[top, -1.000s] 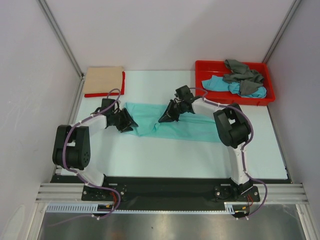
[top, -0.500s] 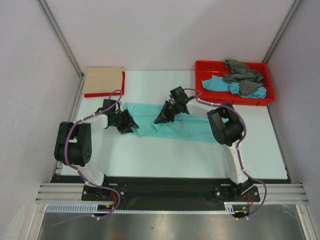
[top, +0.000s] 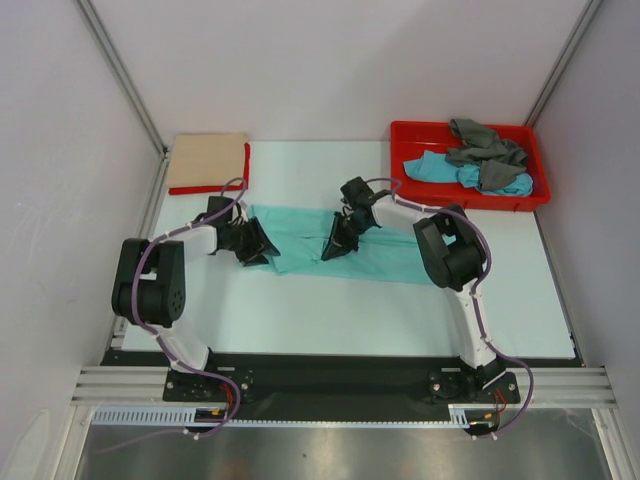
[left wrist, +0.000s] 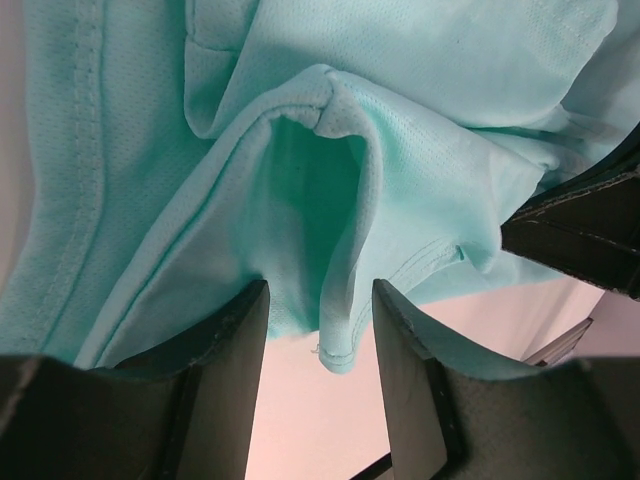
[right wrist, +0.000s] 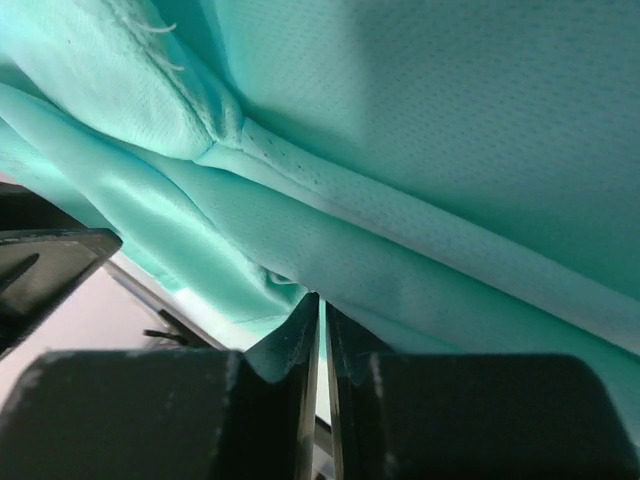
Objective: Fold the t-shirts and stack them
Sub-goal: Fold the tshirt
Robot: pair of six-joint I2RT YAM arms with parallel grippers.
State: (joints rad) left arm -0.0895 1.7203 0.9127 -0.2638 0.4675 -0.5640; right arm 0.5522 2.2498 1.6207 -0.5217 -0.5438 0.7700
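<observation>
A mint-green t-shirt [top: 390,255] lies stretched across the middle of the table. My left gripper [top: 255,246] is at its left end, open. In the left wrist view a hemmed fold of the mint-green t-shirt [left wrist: 340,200] hangs between the spread fingers [left wrist: 230,350] without being pinched, around the left gripper [left wrist: 320,345]. My right gripper [top: 336,246] is over the shirt's middle. In the right wrist view the right gripper [right wrist: 320,320] is shut on a thin layer of the mint-green t-shirt [right wrist: 420,130]. A folded beige t-shirt [top: 205,158] rests on a red t-shirt [top: 205,188] at the back left.
A red tray [top: 400,132] stands at the back right, holding a crumpled grey t-shirt [top: 485,145] and a turquoise-blue t-shirt [top: 435,168]. Metal frame posts and walls close in the table on both sides.
My right gripper has come down with the pinched cloth at the shirt's middle. The left jaws have opened slightly wider; the left arm barely moved.
</observation>
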